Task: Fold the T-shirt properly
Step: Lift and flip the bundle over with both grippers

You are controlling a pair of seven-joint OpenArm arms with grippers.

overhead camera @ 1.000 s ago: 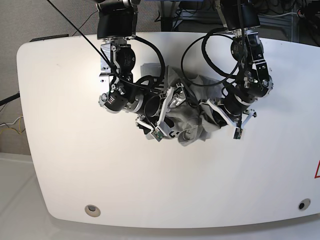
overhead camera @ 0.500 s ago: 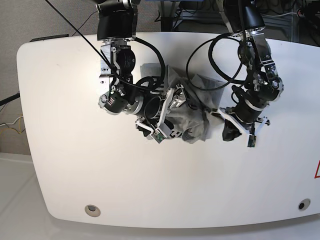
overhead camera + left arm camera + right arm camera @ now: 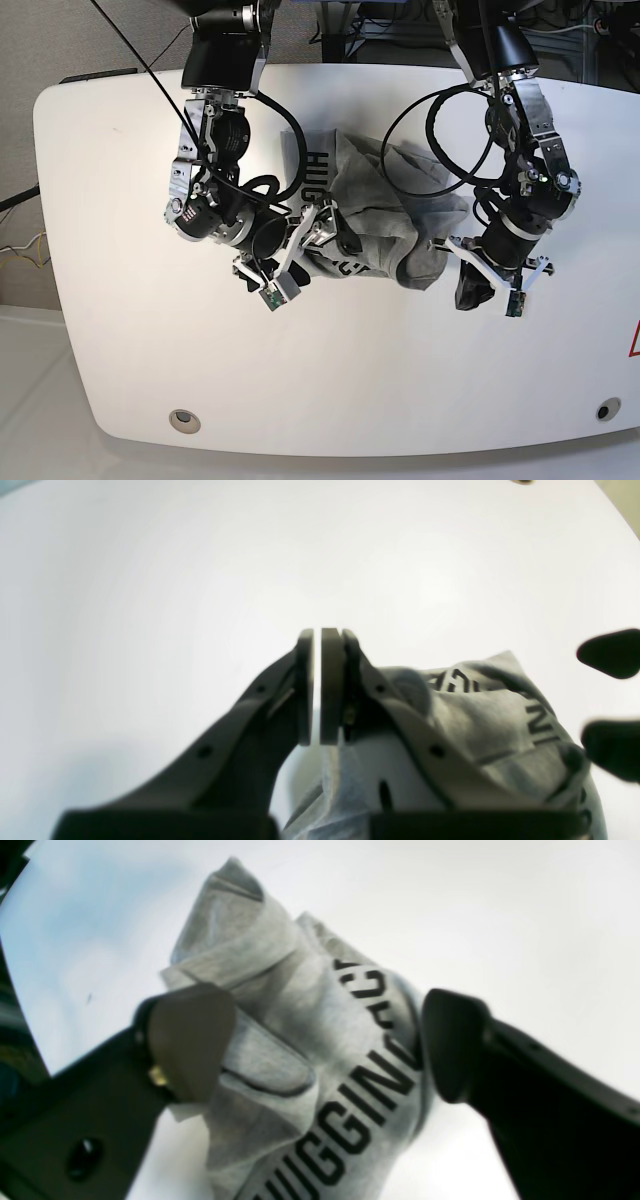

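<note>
**Shirt bunched, spreading step under way**

Shirt (image 3: pixel 375 215) — the grey T-shirt — lies crumpled toward the far edge of the white surface (image 3: pixel 120 300), roughly midway between its side edges, lettering partly showing. The left pincer (image 3: pixel 316 687) is clenched, its pads nearly touching; cloth lies below it, but whether a fold is nipped between the pads I cannot tell. The right pincer (image 3: pixel 325 1040) stands released, its jaws wide on either side of the lettered heap — not gripping. Judged from this, the work is at flattening, with no fold made yet. The next move calls for the right pincer to close on an edge or corner, then both drawing apart to lay the cloth flat.
</note>
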